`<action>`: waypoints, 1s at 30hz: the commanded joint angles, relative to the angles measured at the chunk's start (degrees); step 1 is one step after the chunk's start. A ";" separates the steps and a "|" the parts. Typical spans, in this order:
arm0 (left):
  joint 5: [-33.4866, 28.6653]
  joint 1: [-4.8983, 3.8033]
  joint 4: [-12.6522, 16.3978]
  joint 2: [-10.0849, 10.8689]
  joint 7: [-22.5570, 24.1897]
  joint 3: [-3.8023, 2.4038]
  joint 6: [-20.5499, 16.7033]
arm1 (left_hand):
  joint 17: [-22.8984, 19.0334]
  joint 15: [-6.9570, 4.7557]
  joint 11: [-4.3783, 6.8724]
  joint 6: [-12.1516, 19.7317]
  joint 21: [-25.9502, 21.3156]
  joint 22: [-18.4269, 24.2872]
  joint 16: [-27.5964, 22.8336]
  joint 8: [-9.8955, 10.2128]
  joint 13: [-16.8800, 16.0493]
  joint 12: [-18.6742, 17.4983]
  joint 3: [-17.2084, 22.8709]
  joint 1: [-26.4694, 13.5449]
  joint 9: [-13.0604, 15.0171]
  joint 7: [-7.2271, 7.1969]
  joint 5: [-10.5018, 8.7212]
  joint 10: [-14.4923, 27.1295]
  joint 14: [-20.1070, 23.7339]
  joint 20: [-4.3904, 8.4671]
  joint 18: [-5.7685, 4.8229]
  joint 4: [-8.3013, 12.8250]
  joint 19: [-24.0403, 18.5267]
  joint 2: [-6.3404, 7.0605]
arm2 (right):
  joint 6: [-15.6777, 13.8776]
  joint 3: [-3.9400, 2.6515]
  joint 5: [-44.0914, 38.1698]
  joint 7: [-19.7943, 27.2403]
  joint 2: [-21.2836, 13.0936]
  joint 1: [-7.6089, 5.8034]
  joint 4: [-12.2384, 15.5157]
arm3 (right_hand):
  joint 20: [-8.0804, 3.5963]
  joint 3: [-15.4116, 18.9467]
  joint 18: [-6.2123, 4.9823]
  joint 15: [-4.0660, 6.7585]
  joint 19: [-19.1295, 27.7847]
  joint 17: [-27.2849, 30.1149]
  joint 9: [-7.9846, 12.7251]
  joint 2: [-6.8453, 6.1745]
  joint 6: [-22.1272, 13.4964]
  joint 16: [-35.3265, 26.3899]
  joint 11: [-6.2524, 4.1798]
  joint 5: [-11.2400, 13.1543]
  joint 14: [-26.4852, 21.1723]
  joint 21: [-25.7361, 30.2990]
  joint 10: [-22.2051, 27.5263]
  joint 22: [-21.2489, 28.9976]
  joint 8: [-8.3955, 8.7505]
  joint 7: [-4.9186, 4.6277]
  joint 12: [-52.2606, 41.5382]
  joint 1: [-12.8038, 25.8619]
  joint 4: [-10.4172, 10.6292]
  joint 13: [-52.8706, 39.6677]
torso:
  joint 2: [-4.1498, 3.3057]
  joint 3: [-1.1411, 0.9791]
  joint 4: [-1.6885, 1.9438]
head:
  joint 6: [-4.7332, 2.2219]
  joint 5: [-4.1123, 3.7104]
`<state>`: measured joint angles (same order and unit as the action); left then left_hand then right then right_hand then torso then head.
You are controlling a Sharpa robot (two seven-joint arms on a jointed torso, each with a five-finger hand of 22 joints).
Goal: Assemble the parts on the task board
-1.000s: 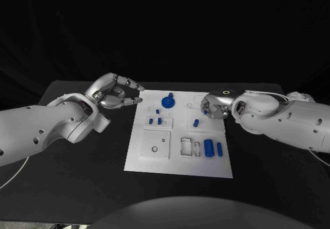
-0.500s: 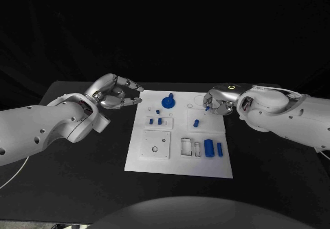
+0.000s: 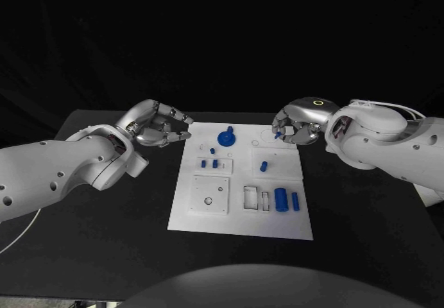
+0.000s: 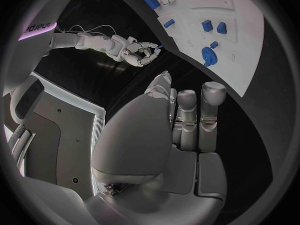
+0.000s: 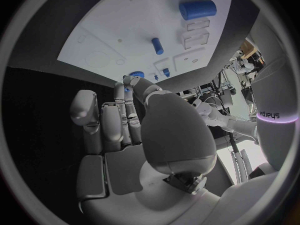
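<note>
Black tabletop (image 3: 111, 256) is carrying the white rectangular task board (image 3: 242, 218) with small blue parts (image 3: 280, 196). The right hand (image 3: 296, 127) is pinching a small blue peg (image 3: 278, 135) above the board's far edge; the left hand (image 3: 157, 126) is hovering curled, holding nothing.

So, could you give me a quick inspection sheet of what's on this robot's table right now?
Surface: black table, white task board in the middle.
Job's things: blue parts on the board, among them a round knobbed part, a thick cylinder and a slim cylinder.
Clutter: nothing seen.
Hands: left hand curled, holding nothing, beside the board; right hand pinches a small blue part over the board's far corner.
Cables: thin white cable by the left arm.
Surroundings: black backdrop.
</note>
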<state>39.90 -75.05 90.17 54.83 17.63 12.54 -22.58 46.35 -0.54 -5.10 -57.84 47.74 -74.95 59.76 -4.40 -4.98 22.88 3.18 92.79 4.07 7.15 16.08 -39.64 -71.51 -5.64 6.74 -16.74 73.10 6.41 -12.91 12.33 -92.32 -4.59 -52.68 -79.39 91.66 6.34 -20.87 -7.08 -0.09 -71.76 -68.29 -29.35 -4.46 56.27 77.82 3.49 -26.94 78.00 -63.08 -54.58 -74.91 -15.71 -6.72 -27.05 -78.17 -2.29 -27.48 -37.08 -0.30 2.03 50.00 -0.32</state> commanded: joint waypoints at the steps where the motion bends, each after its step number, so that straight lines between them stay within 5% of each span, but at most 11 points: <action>1: -0.05 0.09 -0.65 -0.35 0.10 -0.02 1.16 | -5.38 0.22 -0.03 -0.08 -4.87 -2.07 -4.22 0.34 0.50 0.48 -0.22 0.23 -0.06 0.03 -0.11 -0.49 3.06 -0.18 1.57 -0.01 -2.20 0.11 | 2.68 0.01 0.50 -0.58 1.02 -0.16 1.96 | 0.00 -0.09 1.00 -0.05 -0.17 0.09 -0.03 -0.11 0.14 -0.20 0.37 0.19 0.06 0.20 -0.11 -7.00 0.38 0.03 0.32 0.39 0.19 0.10 | 0.18 -0.17 0.11 | 0.00 0.64; 10: -0.13 0.36 -2.59 -0.91 -0.09 0.04 1.97 | -11.89 1.09 -0.42 0.82 -20.97 2.65 -10.52 0.49 1.19 1.03 -0.35 -0.22 -0.11 0.18 -0.29 -0.17 8.78 -0.94 3.57 -0.08 -9.49 -0.01 | 5.93 0.01 -1.40 -0.96 6.75 0.51 4.47 | 0.06 -0.18 1.02 -0.12 -0.23 -0.01 0.07 -0.23 0.06 -0.11 0.47 -0.18 0.15 0.11 -0.08 -7.04 0.66 -0.09 0.67 0.31 0.12 0.32 | 0.90 -0.29 -0.18 | 0.00 3.12; 16: -0.16 0.48 -3.71 -1.82 -0.02 0.06 2.17 | -13.16 1.24 -0.45 0.82 -21.75 2.83 -11.61 0.42 1.19 1.26 -0.27 -0.15 -0.09 0.21 -0.32 0.03 9.46 -1.13 3.54 -0.03 -9.78 -0.11 | 7.05 -0.01 -2.54 -0.95 11.05 2.05 3.35 | 0.07 -0.21 1.07 -0.14 -0.39 -0.30 0.10 -0.27 0.05 0.08 0.48 -0.33 0.34 -0.11 -0.18 -7.11 0.76 -0.18 0.75 0.28 0.08 0.39 | 1.20 -0.41 0.30 | 0.00 4.48; 23: -0.17 0.54 -4.49 -2.54 -0.02 0.07 2.41 | -13.54 1.26 -0.45 0.82 -21.98 2.87 -11.86 0.41 1.17 1.40 -0.22 -0.09 -0.08 0.18 -0.16 0.01 9.56 -1.17 3.55 -0.02 -9.83 -0.17 | 6.52 -0.11 -4.57 -0.36 14.78 5.32 1.67 | 0.09 -0.26 1.09 -0.15 -0.48 -0.48 0.13 -0.34 0.14 0.24 0.48 -0.54 0.51 -0.22 -0.34 -7.15 0.84 -0.25 0.86 0.21 -0.01 0.49 | 1.48 -0.68 1.10 | 0.00 5.66; 30: -0.19 0.56 -4.73 -2.63 -0.29 0.08 2.74 | -13.96 1.25 -0.50 0.83 -22.21 2.89 -11.93 0.40 1.15 1.60 -0.08 -0.11 -0.08 0.19 0.25 -0.02 9.32 -1.20 3.58 -0.03 -9.76 -0.44 | 6.46 -0.16 -7.01 -0.26 16.78 7.62 0.25 | 0.10 -0.29 1.14 -0.16 -0.67 -0.79 0.17 -0.43 0.18 0.46 0.51 -0.71 0.73 -0.47 -0.40 -7.23 0.94 -0.30 0.98 0.16 -0.09 0.57 | 1.54 -0.66 1.15 | 0.00 6.14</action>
<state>39.88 -74.50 85.40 52.35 17.37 12.64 -20.90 32.44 0.71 -5.31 -57.30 25.73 -72.13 48.13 -4.10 -3.87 24.15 3.18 92.78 3.97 7.24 16.09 -39.84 -62.47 -6.74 9.83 -16.74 63.66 6.41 -7.39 12.22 -96.25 -5.08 -36.07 -71.99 92.24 6.55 -20.87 -7.08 -0.28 -71.98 -69.05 -29.15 -4.47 56.33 78.08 3.69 -27.42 78.20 -63.35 -54.77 -74.95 -14.82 -6.94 -26.38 -78.18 -2.29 -26.98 -35.60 -0.97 3.12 50.00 5.61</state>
